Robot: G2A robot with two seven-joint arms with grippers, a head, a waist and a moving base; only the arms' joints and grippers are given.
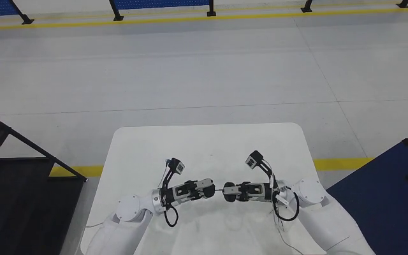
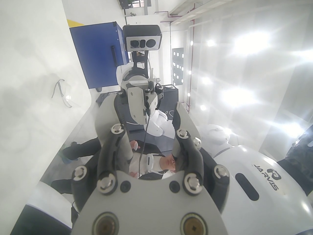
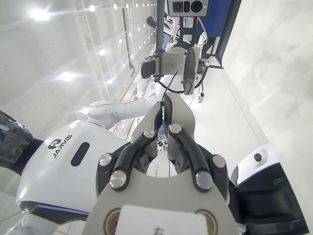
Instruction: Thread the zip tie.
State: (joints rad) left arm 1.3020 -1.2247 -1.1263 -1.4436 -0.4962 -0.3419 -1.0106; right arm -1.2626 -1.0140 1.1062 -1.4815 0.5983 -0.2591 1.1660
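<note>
Over white table (image 1: pixel 204 146), right jaws clamp zip tie (image 1: pixel 219 190); left jaws open around it.

Surface: a white, matte table top (image 1: pixel 204 146) with rounded corners, seen from above as a broad rectangle.
Edge: a smooth, thin white rim runs round it.
On it: a few thin bent strands (image 2: pixel 61 92), pale and dark, lie loosely together near one rounded corner; what they are cannot be told.
</note>
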